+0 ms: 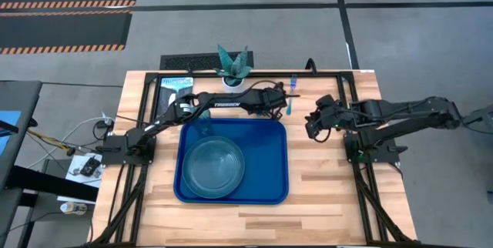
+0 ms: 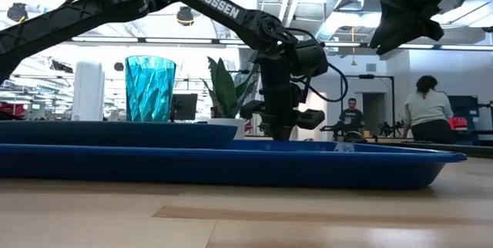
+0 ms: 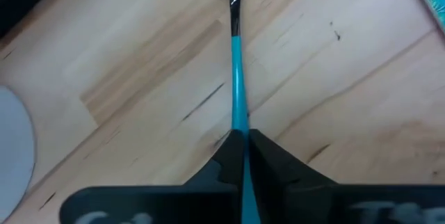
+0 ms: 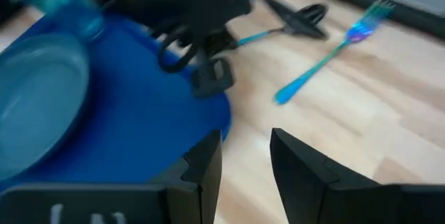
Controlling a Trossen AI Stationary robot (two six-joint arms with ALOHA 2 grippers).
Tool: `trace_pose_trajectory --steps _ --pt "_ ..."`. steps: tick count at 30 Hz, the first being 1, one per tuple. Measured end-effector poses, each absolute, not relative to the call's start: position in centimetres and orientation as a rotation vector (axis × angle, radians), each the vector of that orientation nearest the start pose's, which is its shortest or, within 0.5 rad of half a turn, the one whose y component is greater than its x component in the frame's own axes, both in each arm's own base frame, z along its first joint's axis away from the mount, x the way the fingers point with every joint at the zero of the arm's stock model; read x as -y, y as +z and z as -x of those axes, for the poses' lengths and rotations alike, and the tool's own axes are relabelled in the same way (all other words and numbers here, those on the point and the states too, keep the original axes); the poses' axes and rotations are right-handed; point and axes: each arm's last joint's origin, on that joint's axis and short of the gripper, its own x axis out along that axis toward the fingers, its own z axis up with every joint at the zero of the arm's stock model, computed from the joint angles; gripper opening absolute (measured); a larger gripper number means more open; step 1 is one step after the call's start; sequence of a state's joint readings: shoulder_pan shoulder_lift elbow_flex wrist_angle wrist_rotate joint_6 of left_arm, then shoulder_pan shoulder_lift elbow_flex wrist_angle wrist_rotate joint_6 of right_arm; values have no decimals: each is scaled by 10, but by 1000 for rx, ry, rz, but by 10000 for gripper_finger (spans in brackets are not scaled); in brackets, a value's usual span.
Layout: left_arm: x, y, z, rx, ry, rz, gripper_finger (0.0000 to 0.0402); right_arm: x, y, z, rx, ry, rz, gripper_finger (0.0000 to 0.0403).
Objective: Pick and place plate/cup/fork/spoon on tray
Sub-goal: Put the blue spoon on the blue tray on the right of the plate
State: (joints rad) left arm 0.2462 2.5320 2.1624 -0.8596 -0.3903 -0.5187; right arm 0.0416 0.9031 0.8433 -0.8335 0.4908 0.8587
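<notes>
The royal-blue tray (image 1: 266,190) lies mid-table with the teal plate (image 1: 216,167) in it and the teal cup (image 1: 202,125) standing at its far left corner; the cup also shows in the low view (image 2: 150,88). My left gripper (image 1: 279,103) is just past the tray's far right corner, shut on the spoon (image 3: 235,57), whose dark bowl (image 4: 309,14) points away from it. The blue fork (image 4: 332,51) lies flat on the wood beside the spoon (image 1: 291,98). My right gripper (image 4: 243,154) is open and empty, raised above the table to the right of the tray (image 1: 316,121). My left gripper pinches the spoon's light blue handle (image 3: 238,123) between its two fingers, on the half away from the bowl. The handle runs forward out of the fingers, along them. Whether the bowl end rests on the wood or is just clear of it, I cannot tell.
A potted plant in a white pot (image 1: 233,69) stands at the far edge behind the tray, and a dark flat object (image 1: 176,85) lies to its left. Bare wood (image 1: 323,179) lies right of the tray. People stand in the room beyond (image 2: 424,109).
</notes>
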Motion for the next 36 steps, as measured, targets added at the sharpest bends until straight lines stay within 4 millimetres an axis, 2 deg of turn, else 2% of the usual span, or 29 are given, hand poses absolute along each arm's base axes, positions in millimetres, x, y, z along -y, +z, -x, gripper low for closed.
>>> trace_pose_trajectory --steps 5,14,16,22,25,28,32,36 --pt "-138 140 -503 -1056 822 347 0 28 284 -160 -591 -873 -587 147" --pt "-137 146 -505 -1064 773 344 1 65 281 -148 -638 -970 -628 147" --pt "-137 145 -504 -1081 769 331 1 76 272 -143 -669 -1000 -657 147" --pt "-136 149 -501 -1108 776 303 0 108 220 -127 -657 -1007 -834 167" --pt "-135 162 -498 -1106 767 280 0 122 208 -124 -558 -958 -901 192" --pt "-131 182 -495 -1081 745 277 0 134 203 -129 -519 -940 -898 219" --pt "-117 215 -489 -1055 701 234 0 155 204 -147 -544 -921 -845 239" --pt "-96 259 -474 -1041 668 159 0 181 205 -176 -651 -885 -781 242"
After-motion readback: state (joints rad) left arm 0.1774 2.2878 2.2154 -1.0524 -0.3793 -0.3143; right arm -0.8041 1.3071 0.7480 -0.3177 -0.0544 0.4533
